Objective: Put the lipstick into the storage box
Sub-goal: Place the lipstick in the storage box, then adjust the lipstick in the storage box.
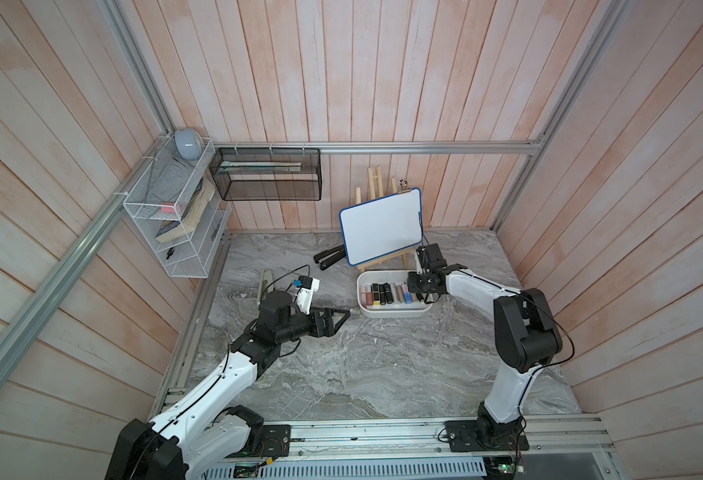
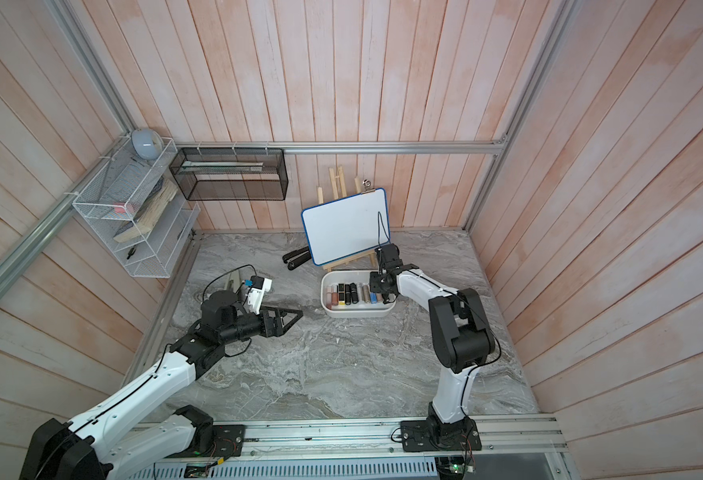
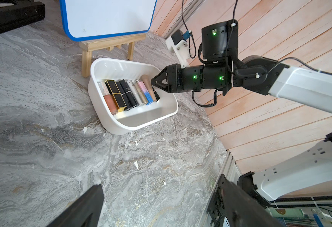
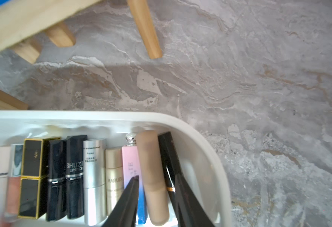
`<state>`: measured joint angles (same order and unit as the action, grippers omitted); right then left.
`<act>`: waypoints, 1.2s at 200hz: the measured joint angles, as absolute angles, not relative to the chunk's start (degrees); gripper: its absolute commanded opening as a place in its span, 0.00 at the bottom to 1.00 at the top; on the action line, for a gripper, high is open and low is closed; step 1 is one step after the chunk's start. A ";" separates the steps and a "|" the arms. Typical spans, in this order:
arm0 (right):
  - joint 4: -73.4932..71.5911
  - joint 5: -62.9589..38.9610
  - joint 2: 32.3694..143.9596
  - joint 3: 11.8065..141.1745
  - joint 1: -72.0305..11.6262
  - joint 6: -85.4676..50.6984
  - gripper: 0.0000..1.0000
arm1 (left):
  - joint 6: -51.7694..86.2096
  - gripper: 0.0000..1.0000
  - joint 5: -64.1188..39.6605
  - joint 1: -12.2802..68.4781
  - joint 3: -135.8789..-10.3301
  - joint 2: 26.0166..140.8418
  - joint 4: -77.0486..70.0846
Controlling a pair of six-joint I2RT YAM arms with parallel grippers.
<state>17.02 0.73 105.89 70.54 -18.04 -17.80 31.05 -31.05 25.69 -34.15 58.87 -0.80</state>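
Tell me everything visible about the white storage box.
The storage box is a shallow white tub, seemingly smooth plastic, with rounded corners and solid walls. It sits flat on the marble tabletop in front of the easel. A row of lipsticks lies side by side inside; the right hand dips in at one end.

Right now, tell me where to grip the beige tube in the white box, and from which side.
Probably its middle, from straight above, jaws across its width: the beige tube lies flat in the storage box, walls blocking sideways reach, lipsticks close on both sides.
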 measured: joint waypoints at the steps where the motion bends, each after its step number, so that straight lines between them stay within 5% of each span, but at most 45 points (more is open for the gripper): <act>1: 16.80 0.34 105.80 70.41 -17.78 -17.91 0.35 | 31.05 1.00 -31.05 25.69 -34.15 58.87 -0.80; 95: 9.32 -18.76 104.55 66.94 -13.67 -24.01 0.35 | 31.05 0.99 -31.03 25.69 -34.15 58.87 -0.80; 240: 8.05 -21.78 109.21 67.79 -13.02 -24.43 0.35 | 30.09 1.00 -29.71 25.69 -34.15 58.87 0.93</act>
<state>8.05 -21.78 109.21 67.79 -13.02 -24.43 30.09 -29.71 25.69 -34.15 58.87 0.93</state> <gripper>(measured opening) 0.350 0.995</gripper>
